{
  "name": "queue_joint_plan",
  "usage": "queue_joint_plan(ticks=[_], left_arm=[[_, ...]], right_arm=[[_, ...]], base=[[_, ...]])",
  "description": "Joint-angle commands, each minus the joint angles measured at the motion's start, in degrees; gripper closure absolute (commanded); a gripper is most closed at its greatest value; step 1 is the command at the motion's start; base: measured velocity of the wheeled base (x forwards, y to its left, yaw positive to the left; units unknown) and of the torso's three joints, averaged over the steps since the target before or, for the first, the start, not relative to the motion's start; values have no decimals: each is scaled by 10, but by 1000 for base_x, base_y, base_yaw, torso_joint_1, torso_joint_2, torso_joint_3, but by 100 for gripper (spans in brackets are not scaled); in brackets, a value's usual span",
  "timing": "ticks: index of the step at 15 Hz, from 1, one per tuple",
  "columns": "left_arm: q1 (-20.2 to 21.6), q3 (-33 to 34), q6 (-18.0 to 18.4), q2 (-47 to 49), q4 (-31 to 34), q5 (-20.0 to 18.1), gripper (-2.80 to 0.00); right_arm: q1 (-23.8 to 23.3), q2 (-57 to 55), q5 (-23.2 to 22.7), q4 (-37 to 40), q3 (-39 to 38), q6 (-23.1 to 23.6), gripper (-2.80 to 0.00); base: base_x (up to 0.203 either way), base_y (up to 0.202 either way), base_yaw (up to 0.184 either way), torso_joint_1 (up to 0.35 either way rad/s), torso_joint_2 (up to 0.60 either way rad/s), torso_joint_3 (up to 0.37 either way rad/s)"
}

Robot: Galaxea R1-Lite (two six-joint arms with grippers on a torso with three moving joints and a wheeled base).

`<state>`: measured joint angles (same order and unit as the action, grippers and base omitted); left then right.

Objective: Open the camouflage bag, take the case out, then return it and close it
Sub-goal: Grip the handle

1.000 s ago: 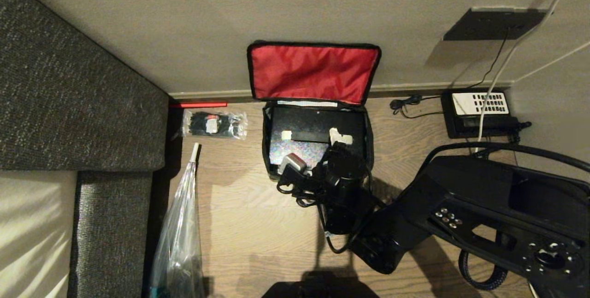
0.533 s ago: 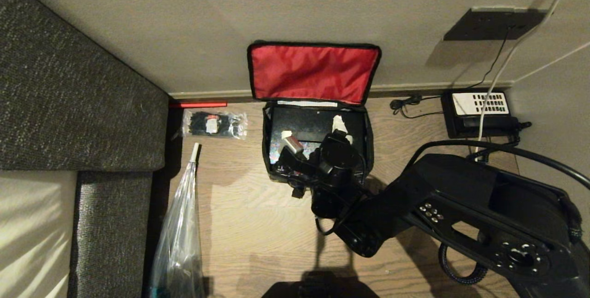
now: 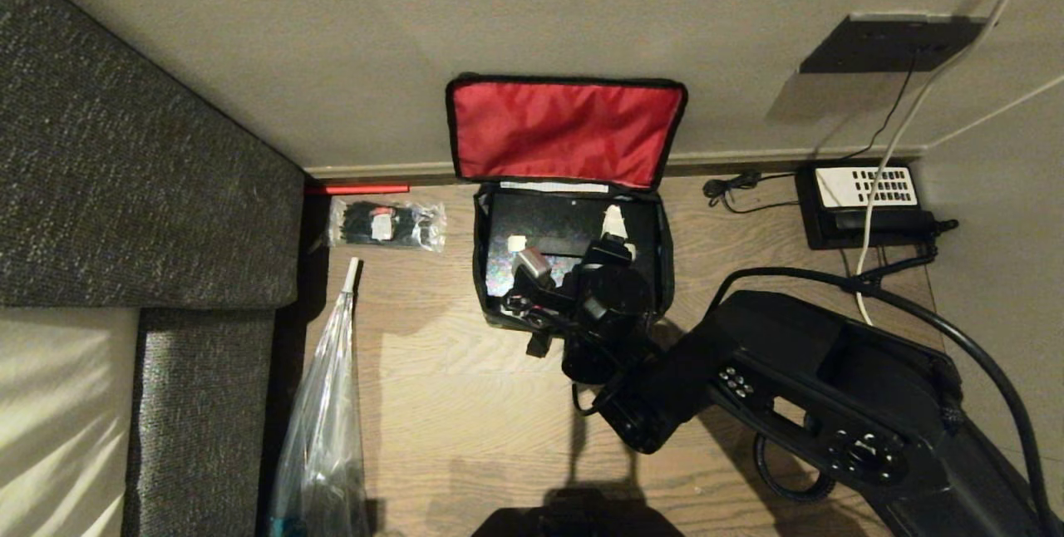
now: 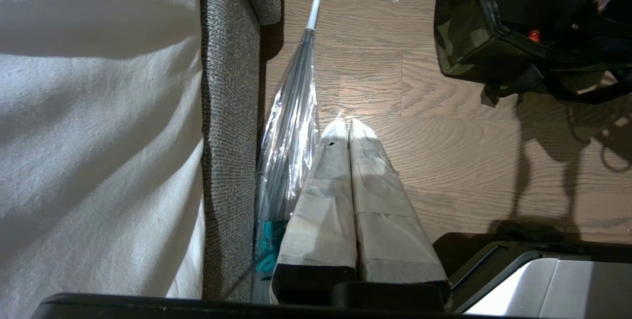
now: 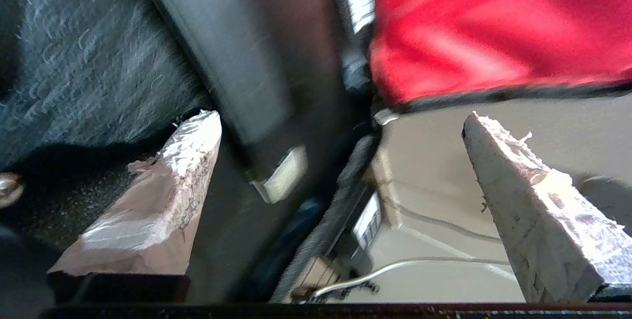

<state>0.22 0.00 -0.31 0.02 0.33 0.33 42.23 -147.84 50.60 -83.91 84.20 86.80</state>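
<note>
The camouflage bag (image 3: pixel 480 258) stands open on the wooden floor against the wall. Its red-lined lid flap (image 3: pixel 565 131) leans up on the wall. The black case (image 3: pixel 549 225) lies inside it, and one cream handle end (image 3: pixel 517 243) shows. My right gripper (image 3: pixel 613 238) hangs over the bag's right half, open and holding nothing. In the right wrist view the gripper (image 5: pixel 340 119) spans the case's handle (image 5: pixel 217 52), its other cream end (image 5: pixel 281 176) and the bag's black edge. My left gripper (image 4: pixel 345 124) is parked high over the floor, shut and empty, with the bag (image 4: pixel 464 37) farther off.
A grey sofa (image 3: pixel 125 188) fills the left side. A clear folded umbrella (image 3: pixel 324 429) lies beside it. A packet of black cable ties (image 3: pixel 386 224) sits left of the bag. A black telephone (image 3: pixel 864 196) with cables stands at the right by the wall.
My right arm has reached farther toward the wall. Its open gripper has moved deeper over the case and its wrist has turned. The bag and case have not moved.
</note>
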Motion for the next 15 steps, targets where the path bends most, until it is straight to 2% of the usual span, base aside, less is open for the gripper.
queue_joint_plan(ticks=[1,6,11,15], left_arm=[[0,2,0,-1,0,0,0],[0,2,-1,-1,0,0,0],[0,2,-1,-1,0,0,0],[0,2,0,-1,0,0,0]], right_arm=[[-6,-25,2,-5,8,4,-280],[-9,-29,-1,-5,12,4,-280],[-41,-90,-30,-6,167,5,-280],[-52,-104,-41,-6,184,5,-280]], base=[[0,0,0,0,0,0],[0,0,0,0,0,0],[0,0,0,0,0,0],[0,0,0,0,0,0]])
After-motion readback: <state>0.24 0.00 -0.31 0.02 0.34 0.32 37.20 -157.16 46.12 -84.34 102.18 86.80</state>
